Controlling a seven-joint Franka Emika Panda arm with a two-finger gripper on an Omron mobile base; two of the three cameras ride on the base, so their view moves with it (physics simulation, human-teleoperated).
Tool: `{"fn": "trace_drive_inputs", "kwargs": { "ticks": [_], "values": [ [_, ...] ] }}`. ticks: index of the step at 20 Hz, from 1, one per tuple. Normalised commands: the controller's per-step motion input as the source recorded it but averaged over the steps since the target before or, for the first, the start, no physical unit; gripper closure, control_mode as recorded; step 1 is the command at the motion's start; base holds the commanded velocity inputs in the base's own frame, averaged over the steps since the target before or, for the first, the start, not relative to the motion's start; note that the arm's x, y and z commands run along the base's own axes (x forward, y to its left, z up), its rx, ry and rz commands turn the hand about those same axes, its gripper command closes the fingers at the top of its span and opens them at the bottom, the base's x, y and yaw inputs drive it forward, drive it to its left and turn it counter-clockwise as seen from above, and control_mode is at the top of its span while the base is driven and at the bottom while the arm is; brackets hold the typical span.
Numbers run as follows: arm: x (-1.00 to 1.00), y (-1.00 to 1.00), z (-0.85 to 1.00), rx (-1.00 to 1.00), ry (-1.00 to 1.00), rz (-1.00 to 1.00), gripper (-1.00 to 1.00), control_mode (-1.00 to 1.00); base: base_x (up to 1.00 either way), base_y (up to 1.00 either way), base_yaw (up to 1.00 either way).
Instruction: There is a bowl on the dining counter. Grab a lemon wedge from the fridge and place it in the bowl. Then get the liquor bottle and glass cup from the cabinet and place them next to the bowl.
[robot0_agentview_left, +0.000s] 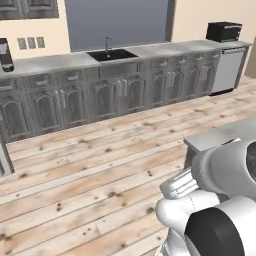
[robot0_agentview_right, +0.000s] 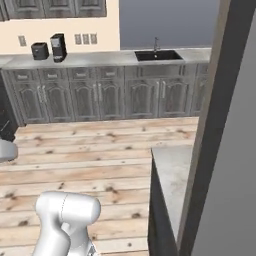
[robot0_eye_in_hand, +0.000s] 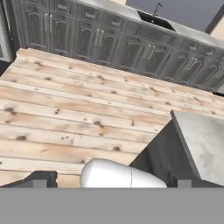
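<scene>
Robot stands on open wood floor (robot0_agentview_left: 90, 170), facing the far cabinet run (robot0_agentview_left: 115, 92) with sink (robot0_agentview_left: 111, 54). Gripper (robot0_eye_in_hand: 111, 183) spread wide, holding nothing; two finger tips (robot0_eye_in_hand: 40, 183) visible low in hand view. Bowl, lemon wedge and fridge not identifiable here. Judged step: still travelling to fetch the lemon. Next move calls for driving to the fridge and lining up on a door handle

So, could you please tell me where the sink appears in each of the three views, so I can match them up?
Left base view: the sink is upper centre-left, set in the far counter.
Right base view: upper right, just left of the dark post.
Hand view: top edge, right of centre.
Shared landmark: the tap standing behind the basin, under the grey window panel.
</scene>
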Motion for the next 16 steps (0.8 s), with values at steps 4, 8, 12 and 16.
{"fn": "trace_drive_inputs", "kwargs": {
  "ticks": [4, 8, 12, 16],
  "values": [
    [0.0, 0.0, 0.0, 0.0, 0.0, 0.0, -1.0, 1.0, 1.0, 0.2, -0.13],
    [0.0, 0.0, 0.0, 0.0, 0.0, 0.0, -1.0, 1.0, 1.0, 0.14, -0.03],
    [0.0, 0.0, 0.0, 0.0, 0.0, 0.0, -1.0, 1.0, 1.0, 0.06, 0.2],
    [0.0, 0.0, 0.0, 0.0, 0.0, 0.0, -1.0, 1.0, 1.0, 0.01, 0.41]
  ]
}}
